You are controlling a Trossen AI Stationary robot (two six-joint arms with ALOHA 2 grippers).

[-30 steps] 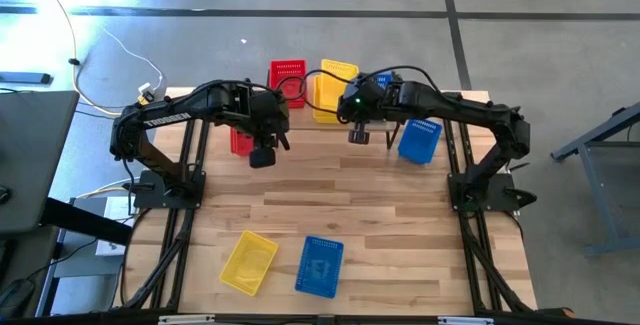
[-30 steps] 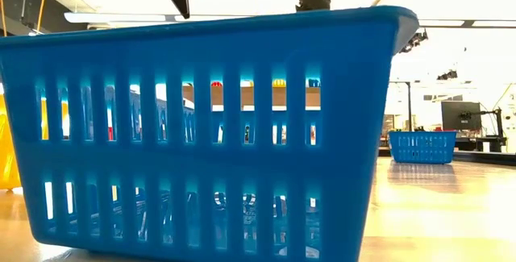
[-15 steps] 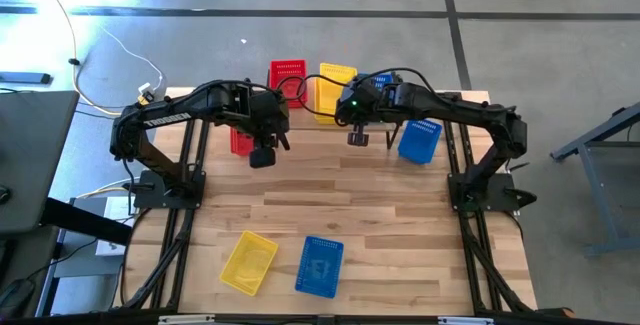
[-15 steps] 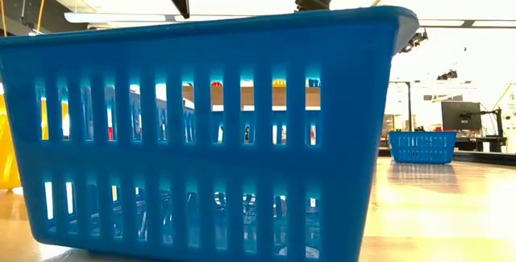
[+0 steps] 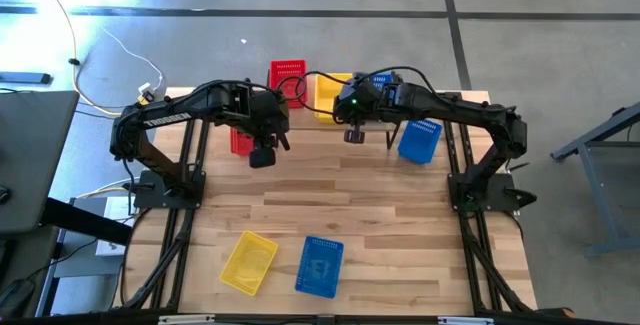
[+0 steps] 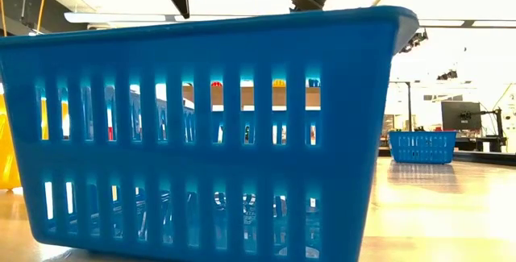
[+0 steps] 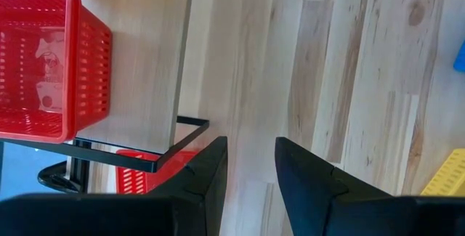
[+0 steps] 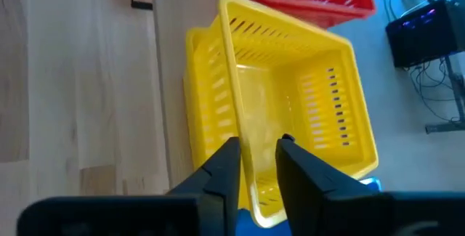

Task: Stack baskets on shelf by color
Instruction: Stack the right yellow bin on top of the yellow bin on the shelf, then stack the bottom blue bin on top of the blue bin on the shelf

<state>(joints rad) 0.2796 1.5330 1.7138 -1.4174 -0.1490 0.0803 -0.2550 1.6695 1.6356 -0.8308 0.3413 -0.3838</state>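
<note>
On the shelf point(image 7: 142, 76) at the table's far edge stand a red basket point(image 5: 287, 77) and a yellow basket point(image 8: 290, 98) nested in a second yellow one point(image 8: 195, 112). My right gripper point(image 8: 258, 145) is open, its fingers on either side of the upper yellow basket's near wall. A blue basket point(image 5: 378, 81) shows partly under that arm. My left gripper point(image 7: 251, 145) hangs open over the table off the shelf's left end, with nothing between its fingers. Below the shelf there lies another red basket point(image 7: 149, 180).
Loose baskets stand on the table: a blue one point(image 5: 419, 139) at the right by the shelf, and a yellow one point(image 5: 249, 261) and a blue one point(image 5: 320, 265) near the front edge. The front blue basket point(image 6: 201, 133) fills the low view.
My right gripper has opened and let go of the upper yellow basket. The basket was tilted over the shelf and has settled level into the yellow one beneath it. The left arm has kept still.
</note>
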